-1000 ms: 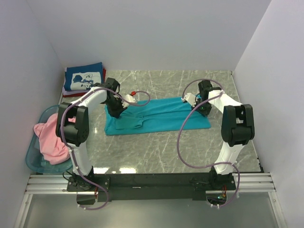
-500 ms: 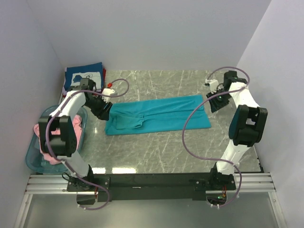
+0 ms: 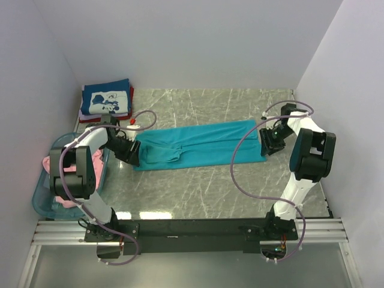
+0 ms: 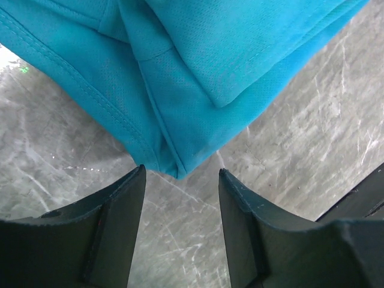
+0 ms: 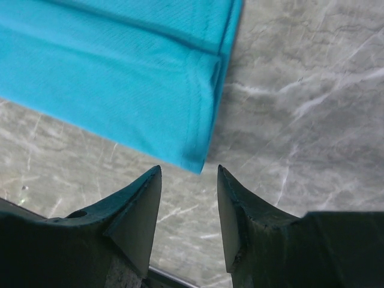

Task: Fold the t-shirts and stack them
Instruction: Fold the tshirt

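Observation:
A teal t-shirt (image 3: 198, 144) lies as a long folded strip across the middle of the marble table. My left gripper (image 3: 133, 157) is at its near left corner, open. In the left wrist view that teal corner (image 4: 198, 90) ends just ahead of my empty left gripper (image 4: 182, 174). My right gripper (image 3: 266, 147) is at the near right corner, open too. There the teal hem corner (image 5: 120, 90) stops just short of my right gripper (image 5: 189, 171). A folded navy t-shirt (image 3: 107, 101) lies on a red one (image 3: 131, 96) at the back left. A pink t-shirt (image 3: 48, 163) sits in the basket.
The translucent light-blue basket (image 3: 41, 205) stands at the left edge beside my left arm. White walls close in the table at the back and both sides. Purple cables loop over both arms. Bare marble shows in front of the teal shirt.
Both grippers have opened and let go of the teal shirt. They swung out past its ends, then came back toward its near corners. The shirt now lies flat.

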Robot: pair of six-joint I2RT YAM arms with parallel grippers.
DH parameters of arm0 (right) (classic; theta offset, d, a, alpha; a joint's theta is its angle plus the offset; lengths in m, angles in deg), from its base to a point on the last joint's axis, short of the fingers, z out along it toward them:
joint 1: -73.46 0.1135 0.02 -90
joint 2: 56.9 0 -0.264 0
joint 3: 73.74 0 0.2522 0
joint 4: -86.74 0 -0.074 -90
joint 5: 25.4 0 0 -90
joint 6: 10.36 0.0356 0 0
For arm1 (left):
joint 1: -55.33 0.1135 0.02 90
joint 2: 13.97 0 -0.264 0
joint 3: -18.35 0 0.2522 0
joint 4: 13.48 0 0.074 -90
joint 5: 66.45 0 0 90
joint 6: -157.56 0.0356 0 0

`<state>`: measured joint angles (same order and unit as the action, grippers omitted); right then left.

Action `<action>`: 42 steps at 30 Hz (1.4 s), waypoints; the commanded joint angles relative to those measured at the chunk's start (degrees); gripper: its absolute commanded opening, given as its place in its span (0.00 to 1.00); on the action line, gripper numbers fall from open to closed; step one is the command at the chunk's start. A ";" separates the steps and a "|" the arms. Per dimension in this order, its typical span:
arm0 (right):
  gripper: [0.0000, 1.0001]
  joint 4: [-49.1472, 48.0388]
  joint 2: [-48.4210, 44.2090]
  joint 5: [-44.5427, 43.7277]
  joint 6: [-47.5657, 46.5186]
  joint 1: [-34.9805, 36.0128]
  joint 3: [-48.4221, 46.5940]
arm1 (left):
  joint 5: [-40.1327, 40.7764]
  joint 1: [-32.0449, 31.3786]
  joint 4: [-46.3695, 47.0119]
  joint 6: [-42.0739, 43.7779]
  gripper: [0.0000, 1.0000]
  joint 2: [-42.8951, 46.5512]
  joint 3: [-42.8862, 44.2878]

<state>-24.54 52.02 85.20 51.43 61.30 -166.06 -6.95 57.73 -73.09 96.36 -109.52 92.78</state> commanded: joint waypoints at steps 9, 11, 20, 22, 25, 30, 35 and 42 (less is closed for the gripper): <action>0.41 -6.62 4.54 -5.65 4.47 -0.14 3.33 | 0.70 0.07 4.71 -3.48 0.41 -5.78 -1.07; 0.33 -6.27 4.72 -6.71 4.56 -0.14 3.16 | 0.71 0.07 3.92 -3.31 0.31 -6.49 -1.07; 0.00 -4.51 4.90 -10.14 2.98 -0.05 3.77 | 3.69 0.07 0.76 -1.55 0.01 -5.71 -3.45; 0.00 -4.34 3.93 -10.49 2.46 -0.14 4.38 | 4.30 0.07 0.49 -1.11 0.01 -4.91 -4.41; 0.00 -3.63 2.00 -11.37 1.32 -0.23 5.96 | 4.49 0.07 -0.38 -0.32 0.01 -3.60 -5.64; 0.00 -3.02 -2.13 -12.60 -1.05 -0.23 10.36 | 4.75 0.15 -1.97 1.26 0.01 -0.96 -7.40; 0.03 -0.83 -5.12 -12.51 -2.20 -0.23 11.16 | 4.75 0.24 -2.85 1.79 0.30 2.37 -8.90; 0.41 3.48 -14.61 1.94 1.22 2.93 3.60 | -7.44 2.09 -5.48 3.11 0.50 13.89 -3.89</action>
<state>-23.51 44.52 78.34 51.13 61.89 -157.43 -7.56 59.56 -77.13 98.00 -101.37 85.22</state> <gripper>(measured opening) 0.397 0.493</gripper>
